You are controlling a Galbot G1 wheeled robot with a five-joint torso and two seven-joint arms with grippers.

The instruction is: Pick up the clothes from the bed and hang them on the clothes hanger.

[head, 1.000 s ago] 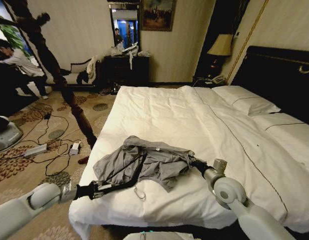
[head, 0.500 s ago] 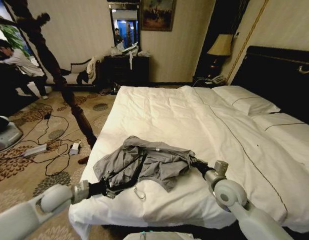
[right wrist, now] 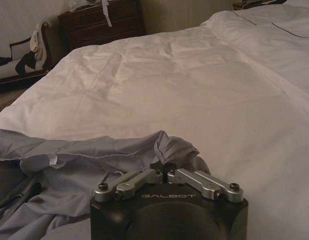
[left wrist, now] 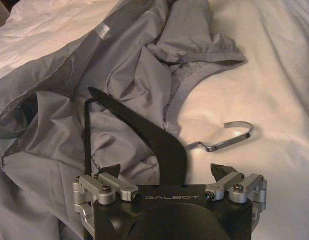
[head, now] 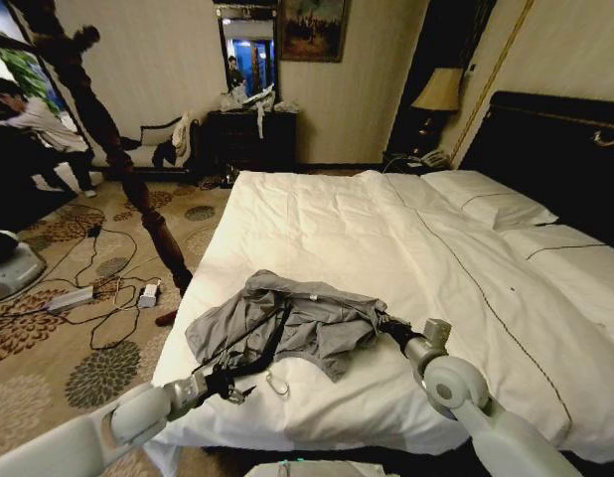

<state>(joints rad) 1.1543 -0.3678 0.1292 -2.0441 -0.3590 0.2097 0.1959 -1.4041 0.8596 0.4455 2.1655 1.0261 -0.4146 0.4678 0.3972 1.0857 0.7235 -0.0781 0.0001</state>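
Clothes (head: pixel 287 323) are pinched by the right tool (right wrist: pixel 162 175) on the bed (head: pixel 386 238); the clothes hanger (left wrist: pixel 159 145), not inserted, lies between the left tool's (left wrist: pixel 167 175) spread fingers. Hanging remains undone.

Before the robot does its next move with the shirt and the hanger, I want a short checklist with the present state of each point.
1. Right gripper pinches the grey shirt: ok, fingers closed on a fold.
2. Left gripper holds the hanger: not ok, fingers spread wide; the black bar lies between them, ungripped.
3. Hanger is threaded into the shirt: not ok, it lies on top of the cloth.
4. Silver hook is free: ok, it lies bare on the duvet beside the shirt.
5. Shirt lifted off the bed: not ok, it lies crumpled on the duvet.
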